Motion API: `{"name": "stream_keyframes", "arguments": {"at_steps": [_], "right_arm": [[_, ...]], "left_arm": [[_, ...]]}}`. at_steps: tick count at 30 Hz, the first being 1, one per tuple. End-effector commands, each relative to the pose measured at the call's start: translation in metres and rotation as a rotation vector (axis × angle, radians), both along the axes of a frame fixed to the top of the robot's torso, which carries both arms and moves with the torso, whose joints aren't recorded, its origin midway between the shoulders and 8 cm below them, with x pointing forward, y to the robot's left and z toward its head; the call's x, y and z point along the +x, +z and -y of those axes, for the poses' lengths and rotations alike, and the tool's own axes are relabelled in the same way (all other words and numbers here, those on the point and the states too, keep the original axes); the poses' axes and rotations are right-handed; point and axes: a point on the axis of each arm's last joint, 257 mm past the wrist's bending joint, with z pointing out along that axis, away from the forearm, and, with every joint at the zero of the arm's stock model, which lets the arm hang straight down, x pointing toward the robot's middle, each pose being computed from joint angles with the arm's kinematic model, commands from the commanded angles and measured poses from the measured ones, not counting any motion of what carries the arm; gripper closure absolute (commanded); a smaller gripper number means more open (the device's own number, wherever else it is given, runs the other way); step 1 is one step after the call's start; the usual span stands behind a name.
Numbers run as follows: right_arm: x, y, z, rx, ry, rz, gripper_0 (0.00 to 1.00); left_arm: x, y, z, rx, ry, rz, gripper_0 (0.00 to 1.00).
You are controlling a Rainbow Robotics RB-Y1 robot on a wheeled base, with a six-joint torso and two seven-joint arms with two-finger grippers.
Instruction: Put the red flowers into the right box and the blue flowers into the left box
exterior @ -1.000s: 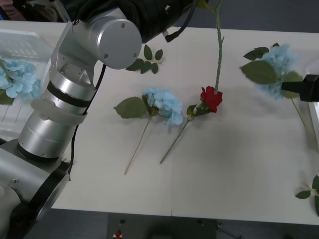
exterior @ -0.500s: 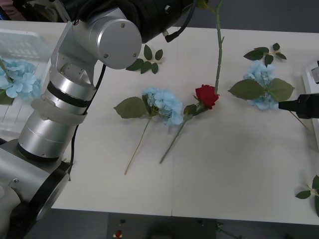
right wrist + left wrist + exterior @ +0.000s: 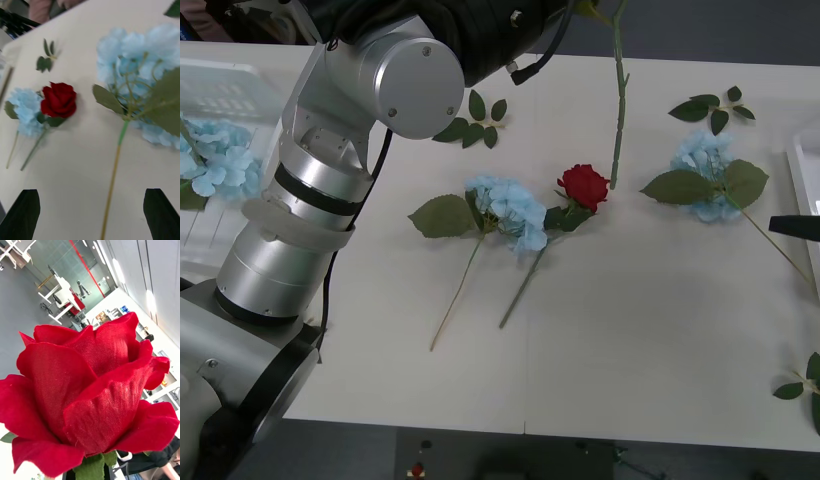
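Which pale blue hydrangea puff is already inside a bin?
The pale blue hydrangea puff at the table's far left, inside the white translucent left box. The other two blue puffs lie on the bare tabletop.

Even, bright overhead light leaves soft shadows on the pale counter [image 3: 650, 340]. The right wrist view is motion-blurred; in the left wrist view the close rose [image 3: 90, 393] is sharp, background soft.

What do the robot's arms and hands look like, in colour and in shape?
The left arm is made of thick round silver-grey segments with black joint rings and a flat circular cap; black cables run beside it. The right hand has two black fingers with blunt tips; in the front view it shows as a slim black wedge.
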Motion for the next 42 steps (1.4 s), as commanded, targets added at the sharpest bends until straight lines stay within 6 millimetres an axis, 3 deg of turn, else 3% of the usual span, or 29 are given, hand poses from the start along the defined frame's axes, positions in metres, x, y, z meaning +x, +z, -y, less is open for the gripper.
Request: {"name": "stream_keyframes", "arguments": {"at_steps": [1,5,7,18,26,30,35,42], "right_arm": [[0.007,0.072,0.004,0.004,0.054,0.224,0.19],[0.002,0.116,-0.012,0.094,0.112,0.369,0.2],[-0.001,0.126,-0.019,0.124,0.129,0.388,0.19],[-0.03,0.185,-0.123,0.235,0.325,0.561,0.19],[-0.034,0.186,-0.202,0.326,0.311,0.667,0.2],[-0.03,0.179,-0.23,0.336,0.296,0.696,0.19],[-0.022,0.171,-0.257,0.339,0.282,0.715,0.19],[-0.014,0.179,-0.287,0.355,0.277,0.752,0.19]], "left_arm": [[-0.018,0.026,0.01,0.008,-0.022,0.086,1.0],[-0.018,0.026,0.01,0.008,-0.022,0.086,1.0],[-0.018,0.026,0.01,0.008,-0.022,0.086,1.0],[-0.018,0.026,0.01,0.008,-0.022,0.086,1.0],[-0.018,0.026,0.01,0.008,-0.022,0.086,1.0],[-0.018,0.026,0.01,0.008,-0.022,0.086,1.0],[-0.018,0.026,0.01,0.008,-0.022,0.086,1.0],[-0.018,0.026,0.01,0.008,-0.022,0.086,1.0]]}}
